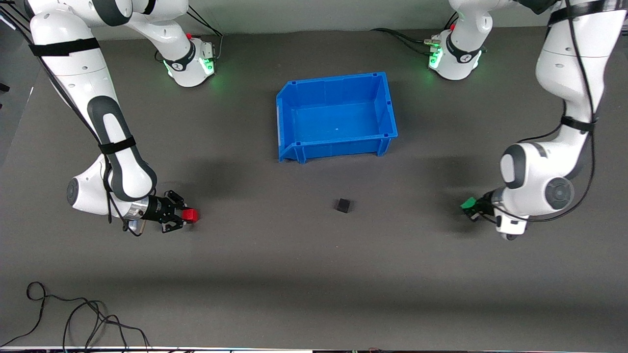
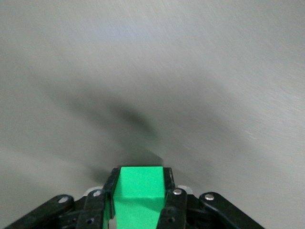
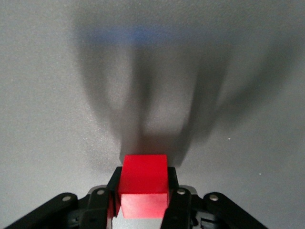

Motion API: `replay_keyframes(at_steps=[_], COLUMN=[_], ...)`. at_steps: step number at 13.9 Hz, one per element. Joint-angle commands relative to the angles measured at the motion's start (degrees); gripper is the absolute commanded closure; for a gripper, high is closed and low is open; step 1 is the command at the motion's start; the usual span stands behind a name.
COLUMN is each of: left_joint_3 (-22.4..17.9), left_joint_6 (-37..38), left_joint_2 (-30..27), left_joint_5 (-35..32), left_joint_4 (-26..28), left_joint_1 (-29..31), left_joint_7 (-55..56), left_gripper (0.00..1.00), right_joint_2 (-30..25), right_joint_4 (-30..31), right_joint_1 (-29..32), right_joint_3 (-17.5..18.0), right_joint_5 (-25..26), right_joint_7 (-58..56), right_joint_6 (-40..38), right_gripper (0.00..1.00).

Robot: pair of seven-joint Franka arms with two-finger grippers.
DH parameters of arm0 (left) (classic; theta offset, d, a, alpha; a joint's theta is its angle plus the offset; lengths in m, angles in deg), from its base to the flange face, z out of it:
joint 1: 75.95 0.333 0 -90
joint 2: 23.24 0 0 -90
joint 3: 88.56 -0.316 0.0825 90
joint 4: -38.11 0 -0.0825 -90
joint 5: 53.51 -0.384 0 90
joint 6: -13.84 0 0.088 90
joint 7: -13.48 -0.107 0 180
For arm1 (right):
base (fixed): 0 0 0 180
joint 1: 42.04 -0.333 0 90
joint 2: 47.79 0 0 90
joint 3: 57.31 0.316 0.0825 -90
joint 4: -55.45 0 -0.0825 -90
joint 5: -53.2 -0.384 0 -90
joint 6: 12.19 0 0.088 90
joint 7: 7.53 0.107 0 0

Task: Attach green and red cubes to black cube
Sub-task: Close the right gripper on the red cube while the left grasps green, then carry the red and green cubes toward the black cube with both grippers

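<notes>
The black cube [image 1: 343, 205] sits on the dark table, nearer to the front camera than the blue bin. My right gripper [image 1: 185, 216] is shut on the red cube [image 1: 190, 215], toward the right arm's end of the table; the cube fills the space between its jaws in the right wrist view [image 3: 143, 185]. My left gripper [image 1: 472, 208] is shut on the green cube [image 1: 469, 203], toward the left arm's end of the table; it shows between the jaws in the left wrist view [image 2: 138, 191]. Both held cubes are well apart from the black cube.
An empty blue bin [image 1: 289, 105] stands at the table's middle, farther from the front camera than the black cube. Loose black cables [image 1: 73, 314] lie at the table's near edge at the right arm's end.
</notes>
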Motion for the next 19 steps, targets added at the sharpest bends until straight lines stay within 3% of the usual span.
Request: replay_keyframes(at_steps=[1, 3, 11, 14, 19], left_joint_3=[2.1, 5.8, 6.0, 6.0, 5.9], left_joint_6=[1.1, 0.9, -0.1, -4.5, -8.6], left_joint_2=[0.1, 1.1, 10.7, 12.9, 14.9], left_joint_5=[1.4, 3.2, 3.4, 3.0, 3.2], left_joint_4=[-2.3, -4.8, -18.7, -20.0, -20.0], left_joint_1=[-4.2, -5.6, -18.7, -21.9, -25.2], left_joint_7=[15.7, 25.7, 51.9, 58.1, 60.6], left_gripper=[1.0, 1.0, 1.0, 1.0, 1.0], right_joint_2=[-0.1, -0.9, -0.1, 1.6, 5.4], right_joint_4=[-0.8, -1.6, -8.6, -10.1, -13.2], right_joint_1=[-0.3, -0.5, -16.3, -23.9, -31.3], right_joint_3=[-0.2, -0.2, -0.2, -0.2, -0.2], right_joint_5=[-2.0, -2.0, -2.1, -2.2, -2.1], right_joint_7=[-1.3, -0.8, 24.6, 37.0, 49.1], right_joint_6=[0.2, -0.1, 2.8, 9.8, 17.1], right_gripper=[0.68, 0.69, 0.69, 0.69, 0.69])
